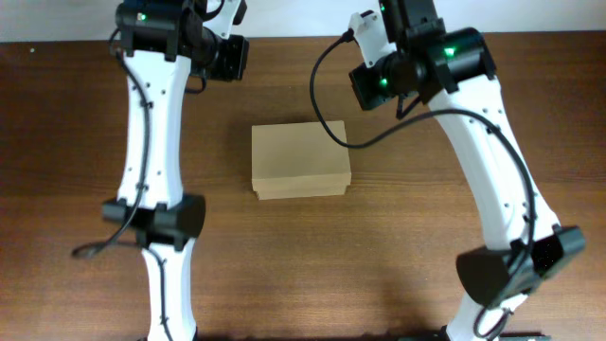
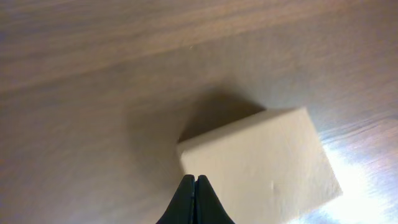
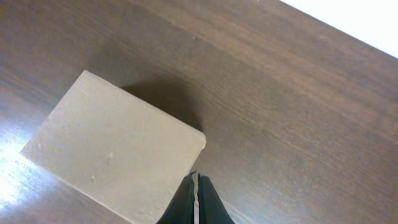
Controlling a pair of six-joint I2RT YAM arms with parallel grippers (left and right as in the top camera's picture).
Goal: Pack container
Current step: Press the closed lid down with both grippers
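Bench (image 1: 76, 142) of dark brown wood fills all three views, and it is the biggest thing here. A pale strip (image 3: 354, 18) shows past its far edge in the right wrist view.

Two white and black arms reach over the bench from the near side. The left arm (image 1: 151, 123) stands on one side and the right arm (image 1: 483, 161) on the other. Each has a small green light near its top. A black cable (image 1: 327, 66) loops from the right arm down toward the middle.

The container (image 1: 300, 159) sits flat on the bench, in the middle, between the two arms. It is a plain tan box. Its lid is down, so the top looks smooth and shut. You cannot see inside it. From above, thin layers of card show along its near side. A dark shadow lies next to it on the wood.

The left pincer (image 2: 195, 199) has its two black fingers pressed together with nothing between them. In its own view the tips sit over the near edge of the container (image 2: 261, 162). I cannot tell if they touch it.

The right pincer (image 3: 195, 199) also has its fingers together, with only a thin line between them, and it holds nothing. Its tips are just beside one corner of the container (image 3: 112, 155).
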